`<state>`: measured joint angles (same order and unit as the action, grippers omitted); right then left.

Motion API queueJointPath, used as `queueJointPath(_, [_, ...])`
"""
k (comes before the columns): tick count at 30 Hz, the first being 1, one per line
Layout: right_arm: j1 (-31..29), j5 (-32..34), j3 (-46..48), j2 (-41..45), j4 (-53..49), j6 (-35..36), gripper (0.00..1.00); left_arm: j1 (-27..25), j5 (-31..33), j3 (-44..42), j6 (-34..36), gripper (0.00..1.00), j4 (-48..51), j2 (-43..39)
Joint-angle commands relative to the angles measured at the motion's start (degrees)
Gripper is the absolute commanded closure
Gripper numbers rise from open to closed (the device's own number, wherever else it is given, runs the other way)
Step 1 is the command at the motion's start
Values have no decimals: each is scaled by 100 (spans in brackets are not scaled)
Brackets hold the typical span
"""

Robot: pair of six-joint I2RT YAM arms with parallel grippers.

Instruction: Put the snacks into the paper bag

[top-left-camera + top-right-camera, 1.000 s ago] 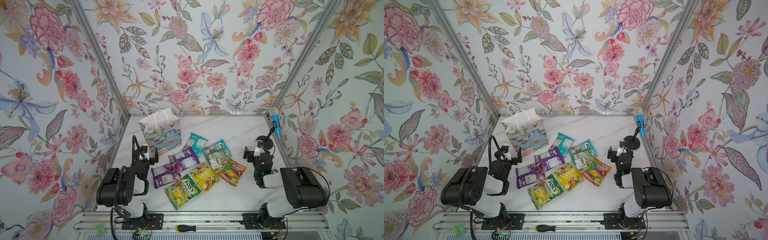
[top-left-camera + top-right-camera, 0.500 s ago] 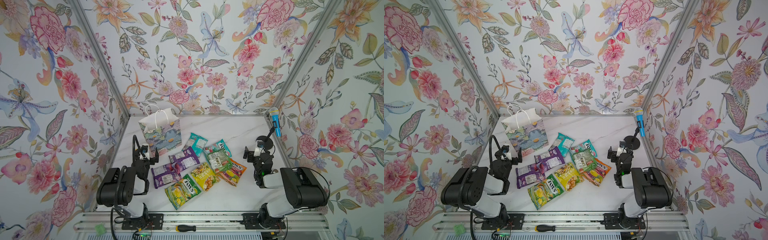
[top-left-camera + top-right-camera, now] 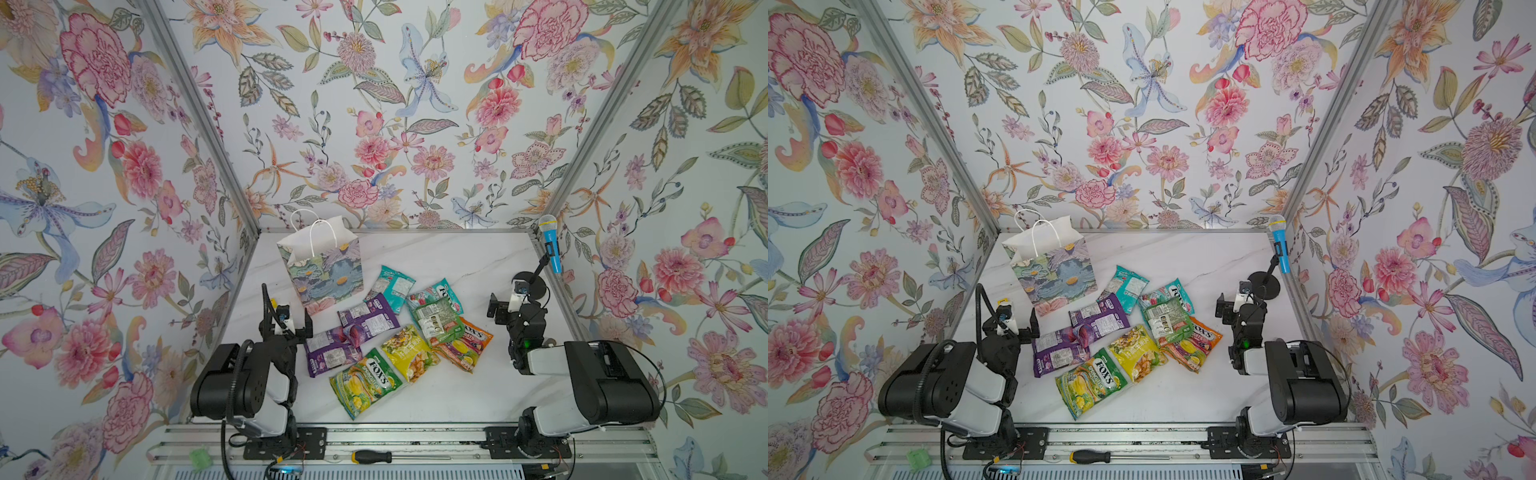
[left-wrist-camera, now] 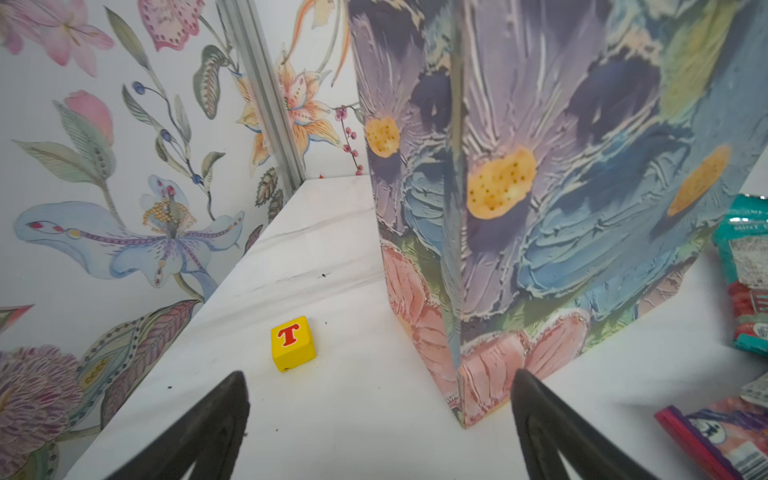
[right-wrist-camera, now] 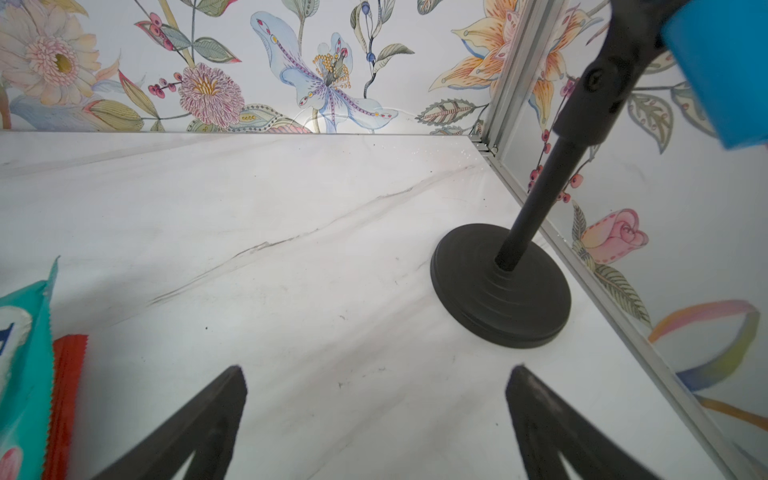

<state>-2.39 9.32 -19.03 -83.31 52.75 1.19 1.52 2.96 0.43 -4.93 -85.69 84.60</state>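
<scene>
Slight left-arm movement lately: left end effector (image 4: 379, 374) and right end effector (image 5: 377, 368) hang spread, empty, snacks (image 3: 368, 320) still piled beside the paper bag (image 3: 328, 274).

You are in a lab's robot test booth; flowered wall panels (image 3: 374, 83) hang in a metal frame (image 3: 199, 116); the white table (image 3: 436, 399) ends at a bolted rail (image 3: 415, 436); a screwdriver (image 3: 371, 456) lies there.

Glossy plastic snacks (image 3: 368, 380), paper bag (image 3: 328, 274)
</scene>
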Motion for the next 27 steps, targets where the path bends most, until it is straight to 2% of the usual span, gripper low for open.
queueJointPath(1, [0, 490, -941, 808, -2076, -646, 1, -29, 726, -215, -377, 1, -209, -1498])
queueJointPath(2, [4, 464, -1097, 988, -2378, -894, 1, -29, 796, -19, -636, 1, 635, -2053])
queueJointPath(3, [-3, 384, -1251, 1149, -2573, -1241, 1, -29, 847, 344, -967, 1, 1913, -2645])
queueJointPath(5, [31, 46, -1393, 1487, -2745, -2186, 1, -28, 953, 1233, -1473, 1, 4046, -3429])
queueJointPath(6, [52, 6, -1385, 1603, -2843, -2636, 1, -29, 1049, 1429, -1723, 1, 4371, -3621])
queueJointPath(9, [409, -1069, -1011, 1761, -2168, -3207, 1, -30, 1059, 1697, -2893, 1, 5201, -4433])
queueJointPath(11, [445, -1349, -965, 1687, -2023, -3464, 0, -24, 710, 1330, -2938, 1, 4439, -4880])
queueJointPath(12, [421, -1536, -1141, 1614, -2279, -3428, 2, -21, 633, 1284, -2851, 1, 4309, -5077])
queueJointPath(13, [368, -1607, -1428, 1516, -2825, -3313, 3, -14, 673, 1474, -2798, 1, 4646, -5186])
queueJointPath(15, [242, -1579, -2029, 1318, -3865, -3042, 4, -3, 715, 2213, -2402, 1, 5700, -5065])
queueJointPath(17, [121, -1675, -2502, 1096, -4584, -2806, 6, -5, 623, 3187, -1894, 1, 6861, -4601])
queueJointPath(21, [-35, -2175, -2999, 745, -5224, -2614, 7, -2, 289, 5416, -1132, 1, 9169, -3345])
queueJointPath(23, [-94, -2312, -3066, 656, -5319, -2606, 7, -3, 6, 6251, -840, 1, 9870, -2872])
queueJointPath(27, [-187, -2510, -3148, 521, -5399, -2583, 7, -4, -87, 7388, -563, 1, 10653, -2190])
